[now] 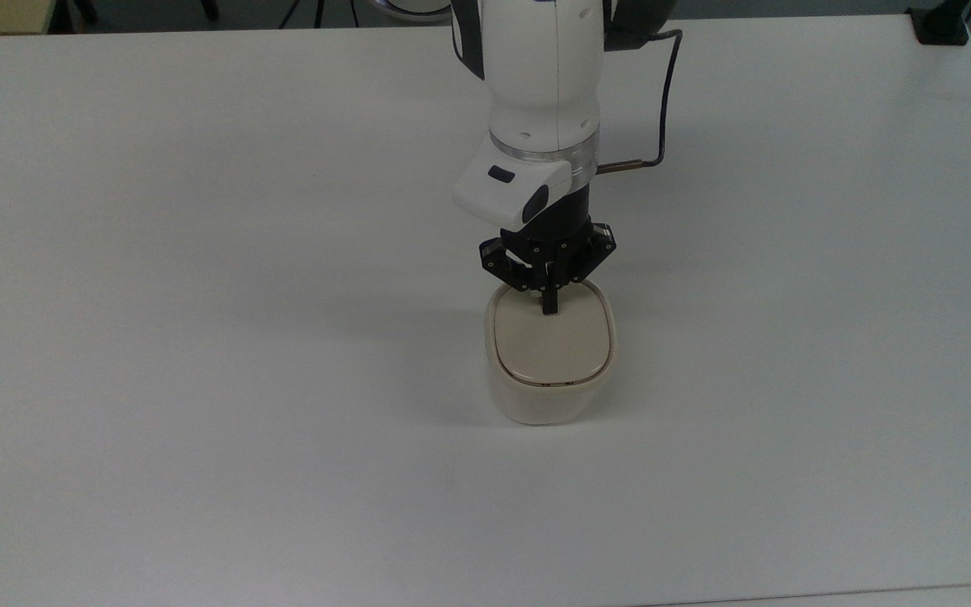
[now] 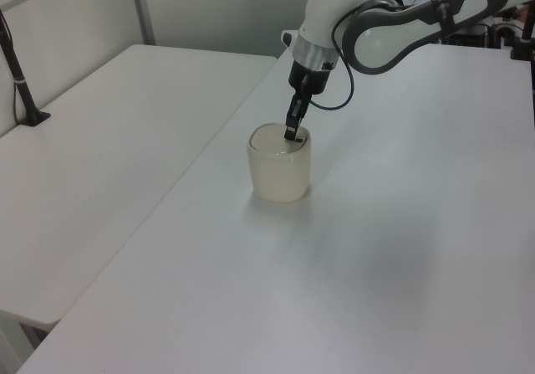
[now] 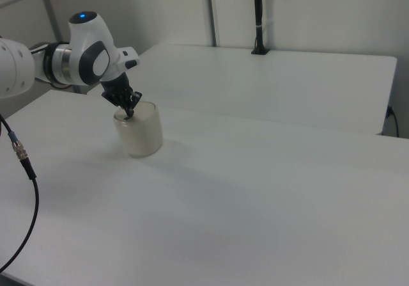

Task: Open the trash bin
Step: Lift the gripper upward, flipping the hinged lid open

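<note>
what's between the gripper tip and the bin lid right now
Nothing: in the top view the gripper tip sits down on the trash bin lid's far edge; the left view shows no gap either.

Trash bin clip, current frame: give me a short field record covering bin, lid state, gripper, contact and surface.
bin: trash bin, upright, cream-white
lid: beige lid lying flat, closed
gripper: gripper pointing down, fingers together, shut on nothing
contact: tip sits on the lid's edge nearest the arm in the top view; actual pressure cannot be told
surface: white table
task status: bin not yet open
</note>
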You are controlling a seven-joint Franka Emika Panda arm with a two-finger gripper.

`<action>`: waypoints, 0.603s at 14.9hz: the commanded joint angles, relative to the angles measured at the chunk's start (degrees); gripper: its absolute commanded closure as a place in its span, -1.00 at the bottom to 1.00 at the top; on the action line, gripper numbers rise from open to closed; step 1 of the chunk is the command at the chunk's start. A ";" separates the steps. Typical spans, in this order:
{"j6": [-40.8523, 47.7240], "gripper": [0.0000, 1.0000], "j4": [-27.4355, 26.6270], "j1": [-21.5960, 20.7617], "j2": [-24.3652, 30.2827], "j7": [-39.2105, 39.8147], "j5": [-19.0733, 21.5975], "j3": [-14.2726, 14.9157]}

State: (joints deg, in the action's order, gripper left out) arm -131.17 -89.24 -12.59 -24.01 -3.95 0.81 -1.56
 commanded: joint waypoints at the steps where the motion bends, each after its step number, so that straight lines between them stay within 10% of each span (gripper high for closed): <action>1: 5.28 1.00 -0.32 -0.51 4.31 -0.53 1.03 1.38; 9: 26.73 1.00 -0.67 5.82 15.47 -0.35 -2.03 1.73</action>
State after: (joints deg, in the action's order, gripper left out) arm -110.64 -87.63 -8.76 -13.15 -3.95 0.62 0.02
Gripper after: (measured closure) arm 0.991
